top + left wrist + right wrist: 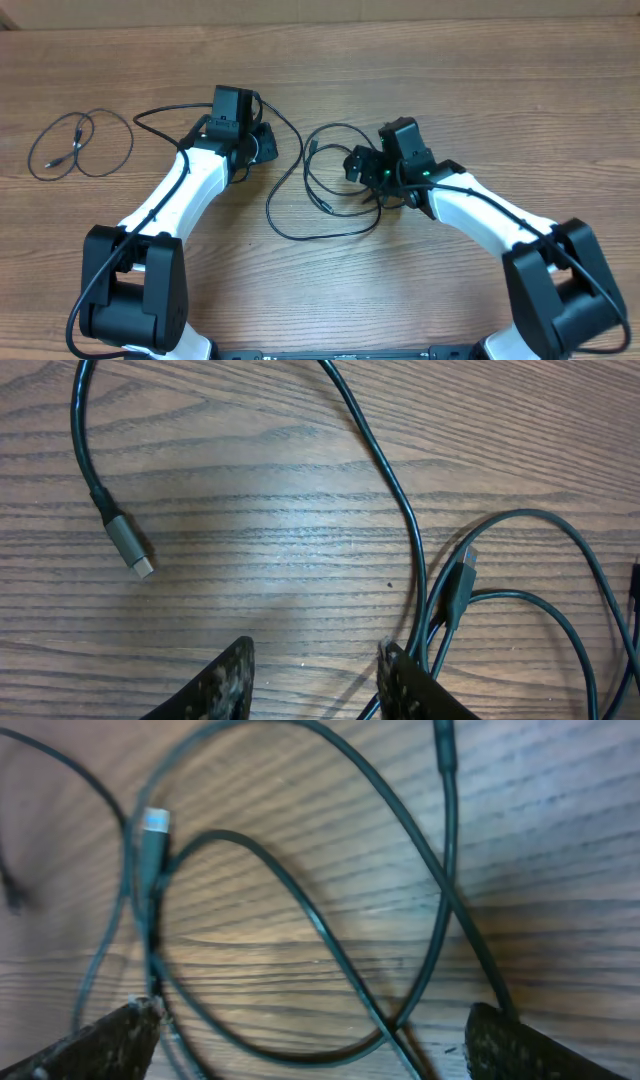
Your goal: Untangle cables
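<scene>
Watching left gripper point(315, 650): I see fingers partly spread, gripping nothing.
Right gripper point(312, 1010): fingers wide apart above looped cables point(446, 840) on table point(560, 820).

Wrist view crops the left gripper point(312, 678) jaws at the bottom edge. Overhead they're buried under the wrist housing point(232, 108). The cables point(407, 510) run off the top and right; a dark stub point(636, 585) at the right edge is unidentifiable. The right gripper point(310, 1045) jaws are cropped too. That whole view is soft, loops leave top and left, and a dark smudge point(12, 890) is unreadable. Overhead, plug types are too small to tell.
</scene>
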Motion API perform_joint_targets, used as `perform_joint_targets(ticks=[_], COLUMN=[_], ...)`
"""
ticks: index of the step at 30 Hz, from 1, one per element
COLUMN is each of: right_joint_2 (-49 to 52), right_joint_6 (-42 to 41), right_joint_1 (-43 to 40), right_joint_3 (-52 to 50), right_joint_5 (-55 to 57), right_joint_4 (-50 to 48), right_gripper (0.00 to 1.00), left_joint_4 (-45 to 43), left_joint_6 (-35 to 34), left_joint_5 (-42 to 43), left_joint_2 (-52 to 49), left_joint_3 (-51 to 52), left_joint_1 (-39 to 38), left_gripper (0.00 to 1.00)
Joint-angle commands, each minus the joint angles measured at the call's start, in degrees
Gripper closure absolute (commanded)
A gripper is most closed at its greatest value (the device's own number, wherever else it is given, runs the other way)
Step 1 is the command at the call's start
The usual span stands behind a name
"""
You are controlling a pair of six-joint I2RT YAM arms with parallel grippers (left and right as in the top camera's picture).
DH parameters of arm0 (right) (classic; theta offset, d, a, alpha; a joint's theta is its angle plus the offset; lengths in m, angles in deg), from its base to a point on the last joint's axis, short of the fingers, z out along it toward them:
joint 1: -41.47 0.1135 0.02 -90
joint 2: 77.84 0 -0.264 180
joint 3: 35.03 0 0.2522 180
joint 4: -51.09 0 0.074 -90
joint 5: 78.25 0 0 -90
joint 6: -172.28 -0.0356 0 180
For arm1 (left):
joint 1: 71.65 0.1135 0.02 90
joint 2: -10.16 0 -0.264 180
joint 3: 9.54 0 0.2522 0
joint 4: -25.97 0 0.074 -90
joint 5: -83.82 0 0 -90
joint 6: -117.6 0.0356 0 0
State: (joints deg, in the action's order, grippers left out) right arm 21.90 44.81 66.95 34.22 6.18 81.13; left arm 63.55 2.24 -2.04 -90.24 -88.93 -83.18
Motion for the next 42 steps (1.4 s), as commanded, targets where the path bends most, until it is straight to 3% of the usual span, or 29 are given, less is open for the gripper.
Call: perform_joint_targets(ticks=[1, 3, 9, 12, 15, 16, 23, 29, 31, 34, 40, 42], right_joint_2=[2.14, 2.4, 2.38, 2.38, 2.49, 2.51, 4.02, 6.95, 8.33, 9.66, 13.27, 14.43], right_joint_6=[0.02, 0.04, 0.07, 0.04, 0.04, 0.04, 0.04, 0.04, 0.07, 0.07, 0.07, 0.04], right_joint_1=[-0.37, -0.37, -0.31, 0.72, 2.89, 3.89, 10.23, 12.41, 12.72, 12.72, 12.72, 12.72], right_joint_3=[-0.46, -0.46, -0.39, -0.39, -0.42, -0.42, -0.42, -0.42, -0.42, -0.42, -0.42, -0.42], right_joint_5=[-0.22, -2.64, -18.05, -19.43, -15.21, -13.18, -5.25, -1.51, -1.49, -1.49, -1.51, -1.51], right_joint_4=[-0.76, -1.03, -9.92, -12.31, -12.26, -12.26, -15.04, -17.53, -19.04, -20.5, -23.17, -24.11], right_gripper=[0.04, 0.07, 0.38, 0.7, 0.92, 0.94, 0.77, 0.7, 0.59, 0.5, 0.5, 0.54], left_joint_4=[-0.04, -0.04, -0.07, -0.09, -0.11, -0.11, -0.11, 0.39, 1.05, 1.22, 1.18, 1.18], left_joint_6=[-0.42, -0.42, -0.42, -0.42, -0.42, -0.42, -0.39, -0.39, -0.72, -1.73, -1.73, -1.7], left_joint_5=[0.61, 0.63, 0.87, 1.92, 1.88, 1.88, 1.53, -3.69, -3.91, -3.93, -3.96, -3.96], left_joint_2=[-0.11, -0.11, -0.09, -0.11, -0.11, -0.11, -0.09, -0.11, -0.11, -0.11, -0.11, -0.11], left_joint_3=[-0.02, -0.02, -0.02, -0.02, -0.02, -0.02, -0.02, -0.02, -0.02, 0.0, -0.02, 0.0], left_joint_1=[-0.13, -0.13, -0.13, -0.13, -0.13, -0.13, -0.11, -0.11, -0.09, -0.07, -0.07, -0.07], left_gripper=[0.59, 0.58, 0.58, 0.57, 0.58, 0.58, 0.58, 0.59, 0.55, 0.52, 0.49, 0.48])
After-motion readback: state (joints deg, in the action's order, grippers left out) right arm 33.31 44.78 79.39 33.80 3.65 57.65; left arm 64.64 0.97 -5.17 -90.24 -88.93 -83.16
